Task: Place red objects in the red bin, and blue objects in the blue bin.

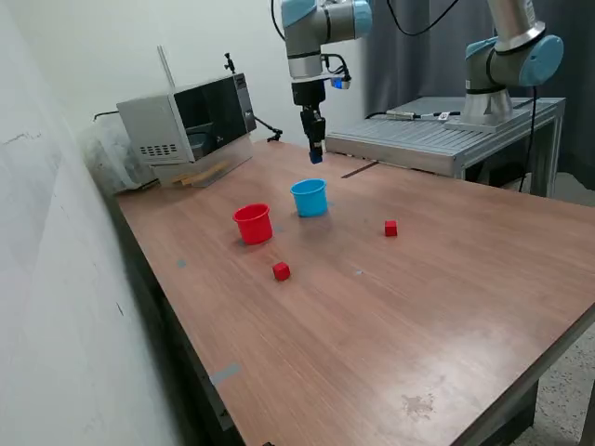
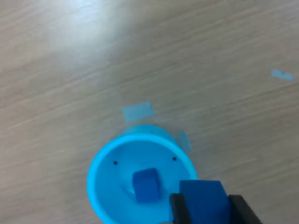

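Clamped on the second blue cube point(image 2: 202, 195) above the light blue cup point(image 2: 100, 161), my gripper point(image 2: 208, 205) has one blue cube point(image 2: 145, 185) binned and both red cubes point(image 1: 281, 270) left.

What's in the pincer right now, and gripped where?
A dark blue cube, pinched on two opposite side faces between the fingers of the pincer, held above the light blue cup, which already contains another blue cube.

Bare table point(image 1: 446, 307) surrounds both red cubes point(image 1: 281, 270) (cups point(image 1: 253, 224) stand well apart).
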`<state>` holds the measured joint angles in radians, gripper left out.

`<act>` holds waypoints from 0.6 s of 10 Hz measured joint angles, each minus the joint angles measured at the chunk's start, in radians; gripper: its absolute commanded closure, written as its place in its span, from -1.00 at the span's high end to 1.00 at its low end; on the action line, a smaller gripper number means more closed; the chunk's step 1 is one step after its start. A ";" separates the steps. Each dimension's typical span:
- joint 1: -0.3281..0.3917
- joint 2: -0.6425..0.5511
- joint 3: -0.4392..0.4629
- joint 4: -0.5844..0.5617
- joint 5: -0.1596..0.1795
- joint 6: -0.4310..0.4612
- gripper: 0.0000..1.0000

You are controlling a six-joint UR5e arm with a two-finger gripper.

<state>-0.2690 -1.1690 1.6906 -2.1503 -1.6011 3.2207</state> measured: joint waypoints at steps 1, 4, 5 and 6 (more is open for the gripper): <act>-0.010 0.005 0.006 -0.002 0.001 -0.007 -1.00; -0.037 0.014 0.015 -0.014 0.003 -0.013 1.00; -0.041 0.015 0.016 -0.019 0.003 -0.013 1.00; -0.043 0.015 0.016 -0.023 0.004 -0.013 1.00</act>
<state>-0.3116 -1.1539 1.7062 -2.1737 -1.5976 3.2076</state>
